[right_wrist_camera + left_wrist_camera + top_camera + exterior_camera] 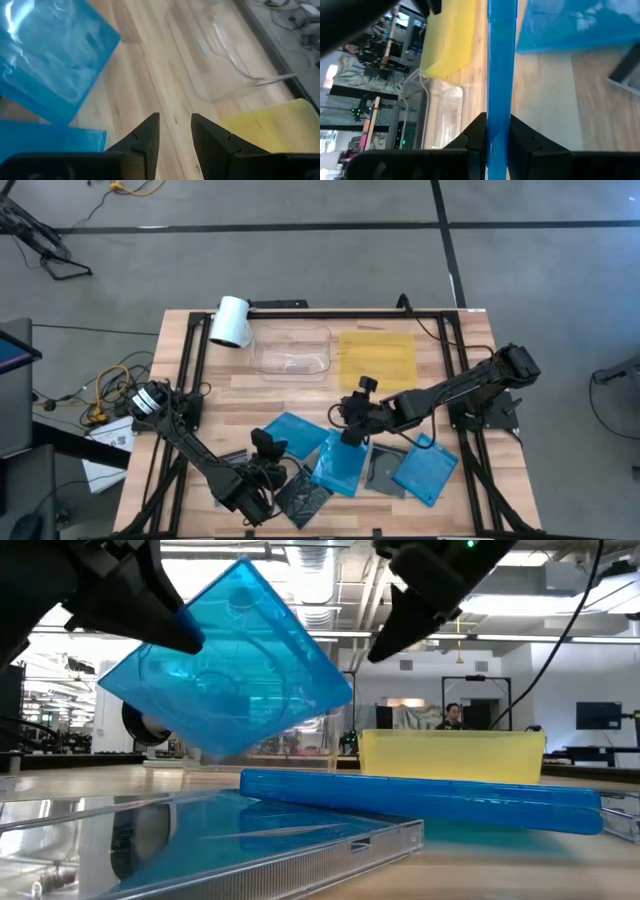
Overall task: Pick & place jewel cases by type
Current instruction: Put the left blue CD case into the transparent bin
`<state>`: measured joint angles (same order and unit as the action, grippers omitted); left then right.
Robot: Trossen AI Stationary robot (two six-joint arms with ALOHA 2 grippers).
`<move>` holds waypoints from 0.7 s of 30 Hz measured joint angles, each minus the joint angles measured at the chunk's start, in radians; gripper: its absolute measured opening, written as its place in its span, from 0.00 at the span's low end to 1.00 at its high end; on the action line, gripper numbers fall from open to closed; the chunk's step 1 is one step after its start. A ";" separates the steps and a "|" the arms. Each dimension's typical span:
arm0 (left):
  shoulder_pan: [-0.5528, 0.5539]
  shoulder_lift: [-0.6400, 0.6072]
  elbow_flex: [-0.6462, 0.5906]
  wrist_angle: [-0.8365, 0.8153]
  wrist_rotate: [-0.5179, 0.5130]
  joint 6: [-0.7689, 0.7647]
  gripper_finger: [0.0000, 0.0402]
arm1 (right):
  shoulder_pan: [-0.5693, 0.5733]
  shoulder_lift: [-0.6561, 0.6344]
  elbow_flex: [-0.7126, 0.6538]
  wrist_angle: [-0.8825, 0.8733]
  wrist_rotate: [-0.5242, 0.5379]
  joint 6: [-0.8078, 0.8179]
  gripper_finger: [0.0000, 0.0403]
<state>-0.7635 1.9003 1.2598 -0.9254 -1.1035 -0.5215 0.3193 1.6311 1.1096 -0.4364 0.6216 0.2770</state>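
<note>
Left gripper [497, 145] pinches edge of thin translucent blue square jewel case [297, 433], lifted off wooden counter [230, 390], near front-left; trays lie far side. Right gripper [175, 131] slightly spread, empty, hovering nearby.

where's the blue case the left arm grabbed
In the high view, the blue case is held by the left gripper at the table's front centre, beside the right gripper.

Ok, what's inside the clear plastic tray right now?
Nothing lies in the clear tray; only the wooden table shows through its floor. Nothing covers the tray in the high view, so no part of its inside is hidden.
</note>
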 joint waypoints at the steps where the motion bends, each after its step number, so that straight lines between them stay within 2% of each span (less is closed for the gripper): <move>1: 0.000 0.000 0.000 0.000 -0.018 -0.013 0.09 | 0.003 -0.004 0.000 -0.026 0.014 0.013 0.26; 12: 0.000 -0.011 0.003 -0.007 -0.167 -0.170 0.08 | 0.053 -0.059 0.000 -0.211 0.158 0.142 0.26; 21: -0.002 -0.076 0.003 0.001 -0.248 -0.189 0.08 | 0.133 -0.138 -0.002 -0.372 0.286 0.270 0.26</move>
<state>-0.7650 1.8240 1.2631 -0.9246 -1.3518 -0.7106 0.4525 1.4934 1.1080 -0.8086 0.9080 0.5467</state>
